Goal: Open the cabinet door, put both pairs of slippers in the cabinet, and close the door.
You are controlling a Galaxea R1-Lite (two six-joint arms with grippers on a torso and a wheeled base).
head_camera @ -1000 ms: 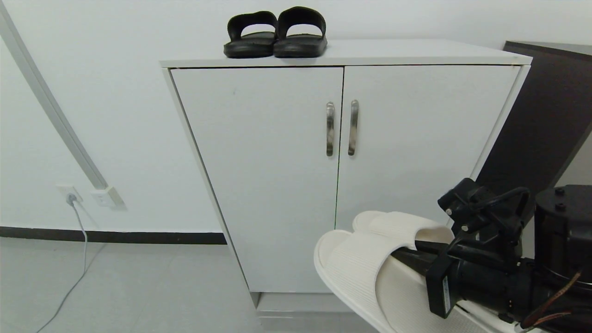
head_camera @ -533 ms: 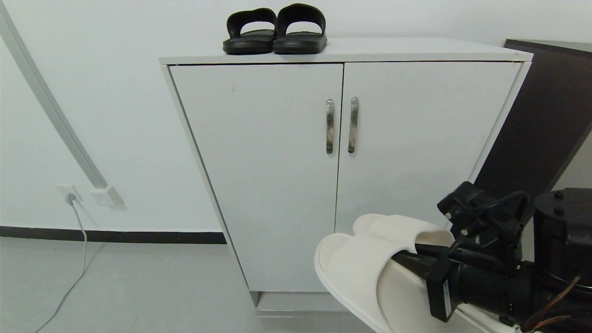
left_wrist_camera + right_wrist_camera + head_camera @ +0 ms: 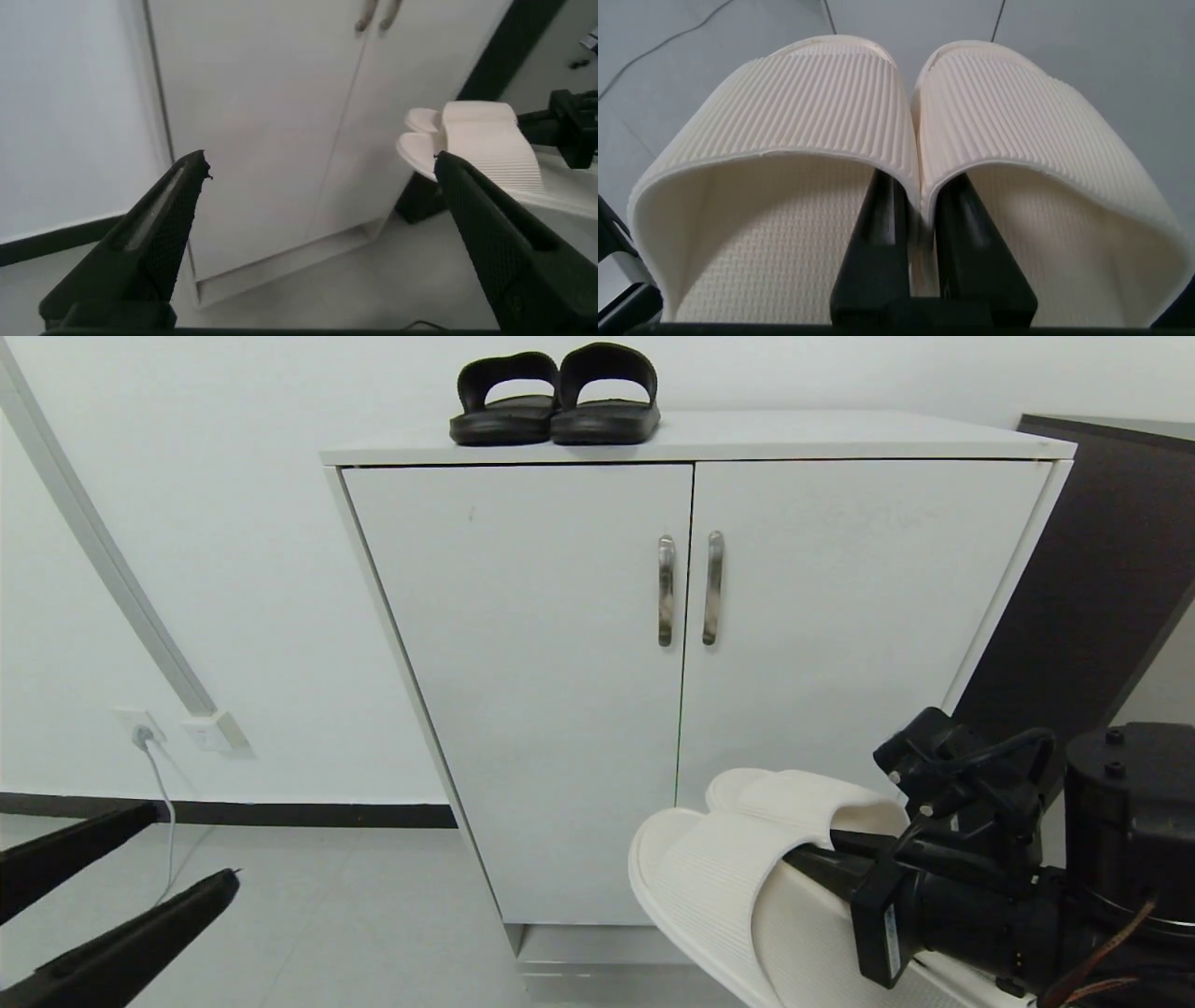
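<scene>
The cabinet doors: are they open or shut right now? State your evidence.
Shut. The cabinet doors lie flush under the top, their handles side by side, with only a thin line between them.

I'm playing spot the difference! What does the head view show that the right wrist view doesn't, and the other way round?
Head view: black slippers on top of the closed cabinet, its two handles, and the open left tool. Right wrist view: bumpy insoles and two fingers side by side under the straps. Both: the white slippers held by the right tool.
</scene>
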